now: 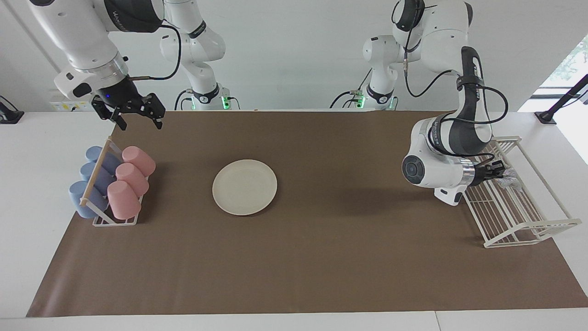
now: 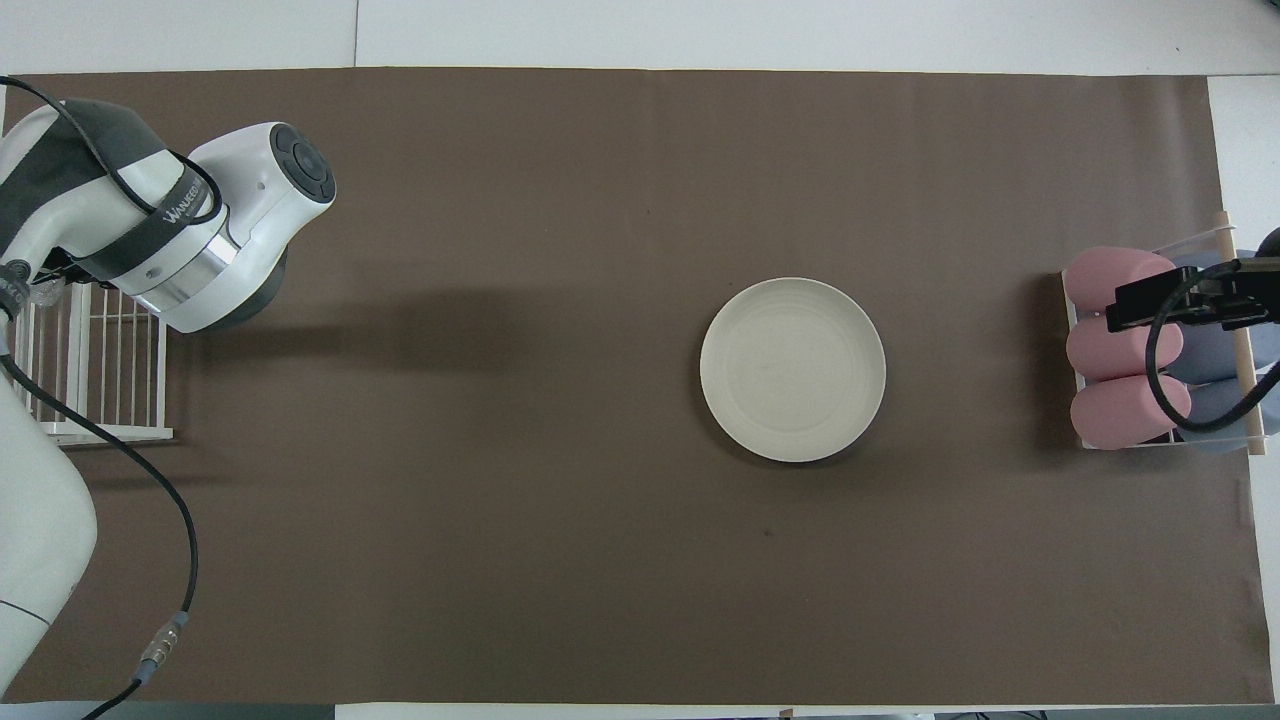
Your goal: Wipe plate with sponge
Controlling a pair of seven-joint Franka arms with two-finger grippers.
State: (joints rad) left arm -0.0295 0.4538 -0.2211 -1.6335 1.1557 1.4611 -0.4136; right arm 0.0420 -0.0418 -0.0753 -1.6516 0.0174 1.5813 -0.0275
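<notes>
Sponge (image 1: 507, 182) lies in wire rack (image 1: 523, 216), left gripper (image 1: 500, 173) fingers clenched on it; right gripper (image 1: 134, 117) fingers released; cup rack (image 1: 98, 202) holds 6 cups; plate (image 1: 245, 187) bare.

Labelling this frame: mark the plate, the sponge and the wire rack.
plate (image 1: 244, 186): facing view, centre of its flat face.
sponge (image 1: 509, 182): facing view, the glittery pad's visible part, in the rack.
wire rack (image 1: 533, 226): facing view, its end rail farthest from the robots.
</notes>
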